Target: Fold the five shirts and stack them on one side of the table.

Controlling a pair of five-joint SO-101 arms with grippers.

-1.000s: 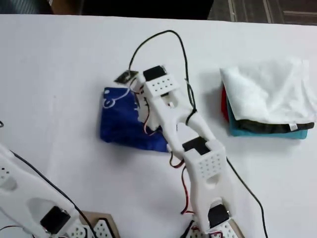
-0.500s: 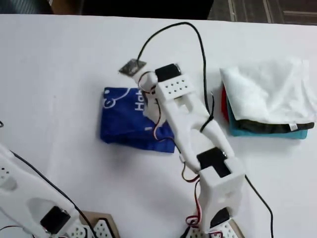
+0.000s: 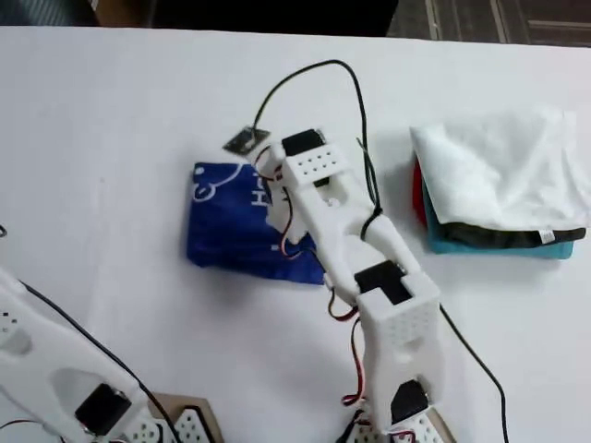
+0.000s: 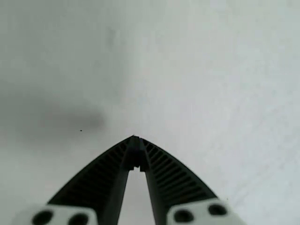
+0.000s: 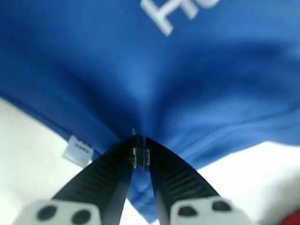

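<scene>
The blue shirt lies folded near the middle of the worktop. It is well apart from the stack of folded shirts, white on top, which sits towards the right edge.

It looks light, soft and limp, so it will probably sag and open out if hung from a single point. The cloth should slide easily over the smooth worktop, which may make a low drag kinder to the fold than a high lift. The best hold is likely on a folded edge, with every layer caught between the fingers (a bite on the top layer alone would peel the fold open). A second hold on the far side would help it keep its shape.

The right arm reaches out from the near edge over the side of the blue shirt that faces the stack, with its wrist tipped steeply down. The right end effector is pressed together on a pucker of blue cloth, and creases run in towards its tips. A small white label shows at the shirt's edge just beside it. How many layers it has caught cannot be told.

The left arm sits low at the near left corner. The left end effector is pressed together on nothing, above bare worktop.
</scene>
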